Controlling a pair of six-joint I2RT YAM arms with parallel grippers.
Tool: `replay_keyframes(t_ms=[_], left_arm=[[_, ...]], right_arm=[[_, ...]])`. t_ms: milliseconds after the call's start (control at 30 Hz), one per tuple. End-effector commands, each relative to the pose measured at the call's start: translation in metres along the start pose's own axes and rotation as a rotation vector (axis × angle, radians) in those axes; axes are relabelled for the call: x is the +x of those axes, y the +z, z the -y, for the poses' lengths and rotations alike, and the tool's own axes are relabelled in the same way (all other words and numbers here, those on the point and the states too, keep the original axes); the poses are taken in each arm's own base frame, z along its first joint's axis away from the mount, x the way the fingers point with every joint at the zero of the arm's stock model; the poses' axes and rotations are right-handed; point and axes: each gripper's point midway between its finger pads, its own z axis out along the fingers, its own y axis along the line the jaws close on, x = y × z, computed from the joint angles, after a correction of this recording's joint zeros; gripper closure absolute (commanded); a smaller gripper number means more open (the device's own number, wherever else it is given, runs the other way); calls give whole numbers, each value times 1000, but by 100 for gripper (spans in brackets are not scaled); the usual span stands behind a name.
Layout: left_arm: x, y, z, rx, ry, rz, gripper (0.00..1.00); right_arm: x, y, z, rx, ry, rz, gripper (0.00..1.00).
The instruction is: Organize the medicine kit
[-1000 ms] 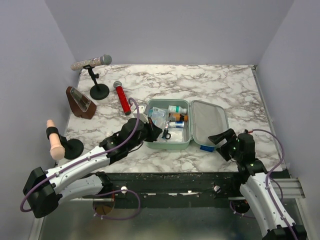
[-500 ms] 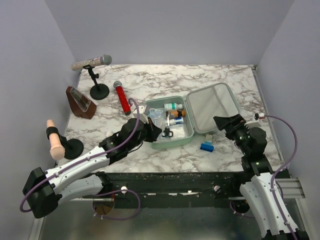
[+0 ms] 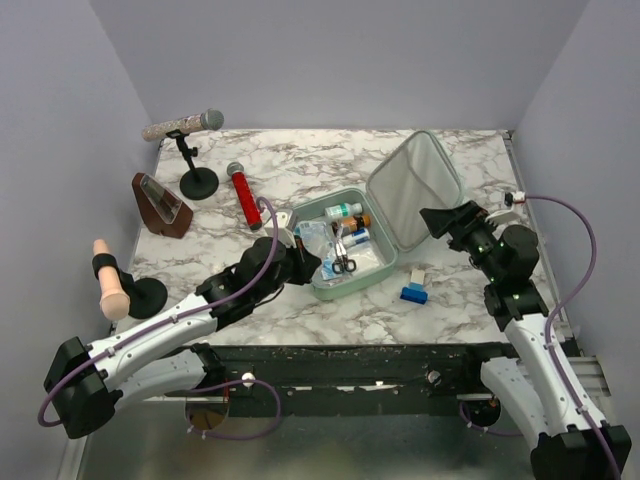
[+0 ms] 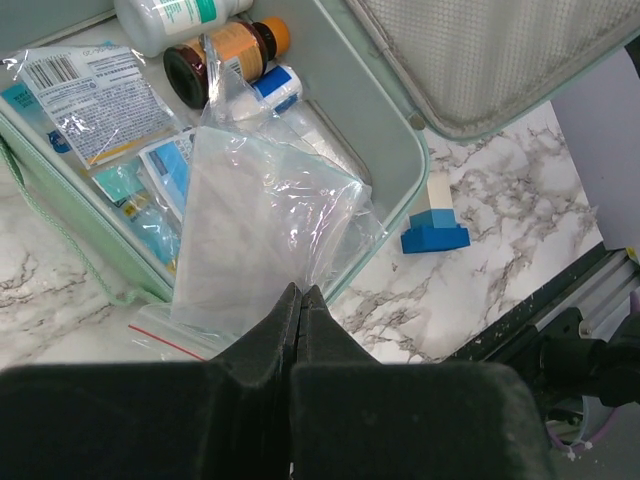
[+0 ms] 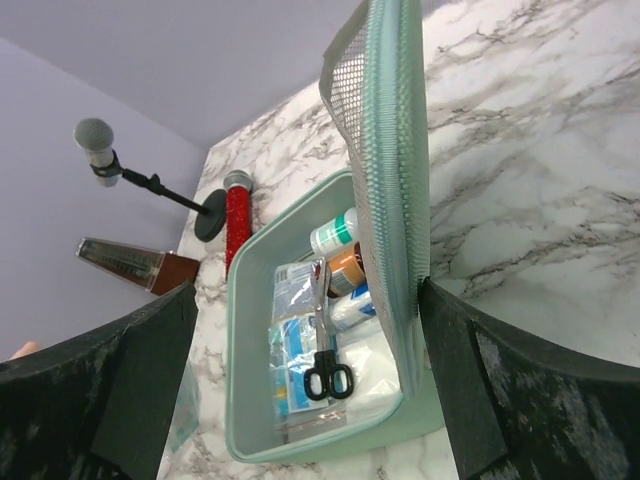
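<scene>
Table: one white-and-grey marble table [image 3: 450,170].
Kit: one mint-green hinged medicine kit [image 3: 412,190], mid-table towards the near edge, open, with its mesh-lined lid tilted up on the right.
Grippers: two. The left gripper [image 4: 299,293] is pinched fully together on one clear plastic bag [image 4: 260,230] at the kit's near-left rim. The right gripper [image 3: 450,220] is spread wide and clamps nothing; the lid's edge stands between its fingers.
Microphones: two, far left. One glittery microphone [image 3: 180,125] on a black stand, one red microphone [image 3: 243,195] lying flat.
Bottles: three in the kit, two white bottles [image 5: 335,232] and an amber bottle [image 5: 345,268].
Scissors: one black-handled pair of scissors [image 5: 322,330] in the kit.
Block: one blue-and-white plastic block [image 3: 415,285], just right of the kit.
</scene>
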Motion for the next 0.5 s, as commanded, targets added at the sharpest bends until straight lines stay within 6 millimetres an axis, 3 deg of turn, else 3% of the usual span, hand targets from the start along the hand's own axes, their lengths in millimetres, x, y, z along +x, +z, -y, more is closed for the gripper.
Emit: replay_keyframes(t_ms=[0,67,300,467], left_arm=[[-6,-5,1,2,27,21,100],[-8,-5,2,4,27,26,100],[-13,-6,4,8,42,40,100],[-12,-5,6,16,42,37,100]], right_arm=[[-22,8,-43,-178,-64,32,3],[-25,13,-46,-191,-72,26,8],[-41,28,-59,-216,-111,29,12],[-50,45,-56,-185,-153,15,12]])
